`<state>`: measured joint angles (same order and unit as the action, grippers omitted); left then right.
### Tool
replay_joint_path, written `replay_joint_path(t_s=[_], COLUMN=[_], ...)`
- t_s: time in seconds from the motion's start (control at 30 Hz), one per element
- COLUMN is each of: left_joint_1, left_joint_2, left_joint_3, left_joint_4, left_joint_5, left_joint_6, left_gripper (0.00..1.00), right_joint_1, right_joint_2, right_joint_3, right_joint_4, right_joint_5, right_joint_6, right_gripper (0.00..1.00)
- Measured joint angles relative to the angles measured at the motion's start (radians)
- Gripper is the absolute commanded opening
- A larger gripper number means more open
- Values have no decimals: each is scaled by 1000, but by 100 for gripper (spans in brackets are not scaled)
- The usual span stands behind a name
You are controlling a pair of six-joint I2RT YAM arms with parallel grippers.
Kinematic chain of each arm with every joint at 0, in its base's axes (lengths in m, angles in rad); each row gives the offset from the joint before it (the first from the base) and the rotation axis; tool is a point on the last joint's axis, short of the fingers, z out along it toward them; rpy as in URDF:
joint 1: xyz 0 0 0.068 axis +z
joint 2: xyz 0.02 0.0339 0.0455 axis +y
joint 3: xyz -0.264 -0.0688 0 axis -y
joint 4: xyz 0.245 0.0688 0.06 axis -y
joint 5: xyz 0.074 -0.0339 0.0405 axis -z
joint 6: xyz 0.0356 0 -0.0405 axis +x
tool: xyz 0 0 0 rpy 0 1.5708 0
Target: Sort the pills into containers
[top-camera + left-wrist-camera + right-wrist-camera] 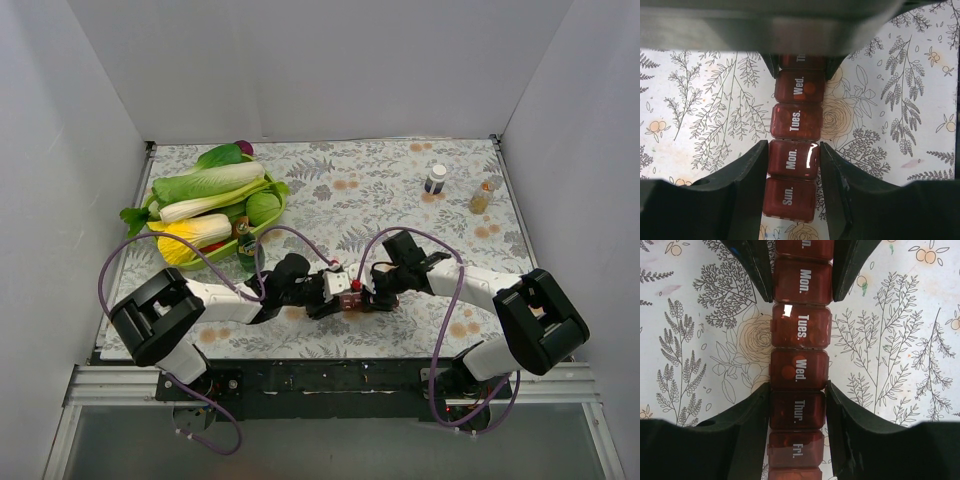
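The containers (347,291), a dark red-brown strip of lidded day compartments, lie on the floral cloth between both grippers. My left gripper (793,148) is shut on the strip (796,122) at the "Mon." compartment, one finger on each side. At the "Thur." compartment my right gripper (798,387) is shut on the same strip (800,332). All visible lids are closed. Round pills (788,371) show faintly through the "Wed." lid. In the top view the left gripper (325,290) and right gripper (378,290) face each other across the strip.
A green tray (275,212) heaped with vegetables stands at the back left, with a small dark bottle (243,238) at its near edge. A grey bottle with a white cap (436,178) and a small amber bottle (481,198) stand at the back right. White walls enclose the table.
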<state>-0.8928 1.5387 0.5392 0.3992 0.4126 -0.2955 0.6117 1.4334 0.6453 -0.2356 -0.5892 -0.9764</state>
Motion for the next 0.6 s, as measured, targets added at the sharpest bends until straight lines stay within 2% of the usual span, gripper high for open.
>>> replay_joint_path(t_s=[0.6], left_joint_1=[90], left_joint_2=[5], left_joint_3=[16], left_joint_4=[-41], left_joint_5=[147], left_joint_6=[-132], left_gripper=[10], right_joint_1=[20], right_joint_2=[1], right_joint_3=[-8], right_joint_4=[32], right_joint_5=[12], right_joint_6=[-4], right_gripper=[31])
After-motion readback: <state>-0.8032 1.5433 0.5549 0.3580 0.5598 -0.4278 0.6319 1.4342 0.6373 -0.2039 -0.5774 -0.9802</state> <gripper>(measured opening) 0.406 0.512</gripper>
